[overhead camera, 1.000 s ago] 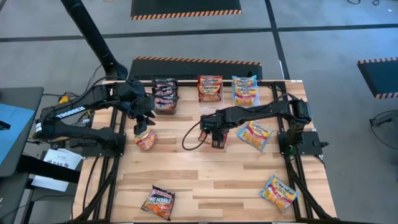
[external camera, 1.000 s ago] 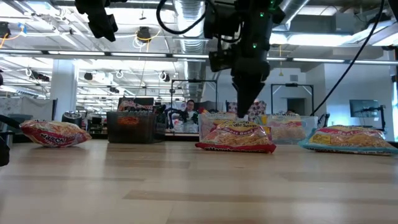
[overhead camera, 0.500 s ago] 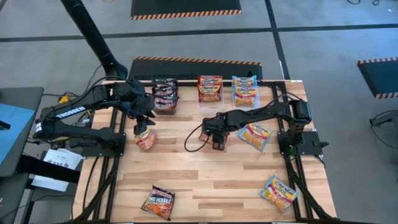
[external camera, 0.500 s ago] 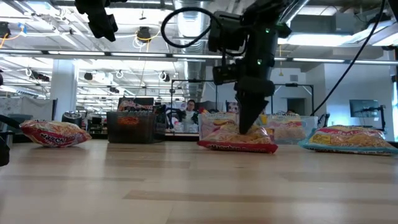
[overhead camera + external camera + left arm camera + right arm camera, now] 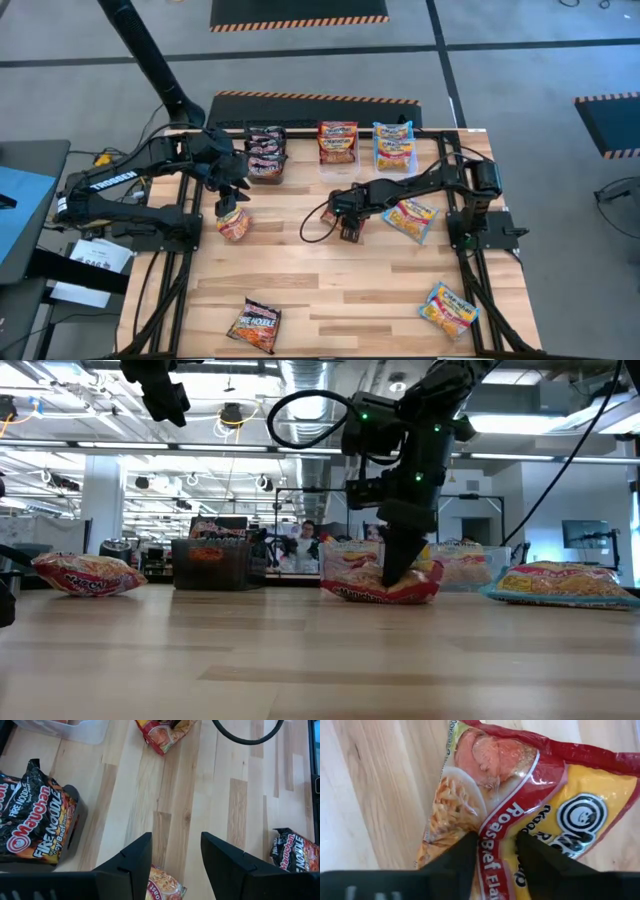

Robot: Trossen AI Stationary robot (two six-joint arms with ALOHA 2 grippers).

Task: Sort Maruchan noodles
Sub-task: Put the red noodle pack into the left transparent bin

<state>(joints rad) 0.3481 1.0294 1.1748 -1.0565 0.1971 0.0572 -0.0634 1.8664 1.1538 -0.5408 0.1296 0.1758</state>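
A red-and-yellow crinkled plastic noodle packet [image 5: 520,815] lies mid-table with its middle pinched into a ridge between the right gripper's [image 5: 348,224] closing jaws, the arm reaching low from the right. The left gripper [image 5: 231,194] hovers open above another packet [image 5: 233,225] at left.

Packets spread over the table, bins along its 12 o'clock edge

On the table [image 5: 330,280], three bins [image 5: 338,143] hold packets; one packet [image 5: 347,215] lies centre, another [image 5: 233,224] at 9, one [image 5: 411,217] at 3, two [image 5: 254,324] toward 6.
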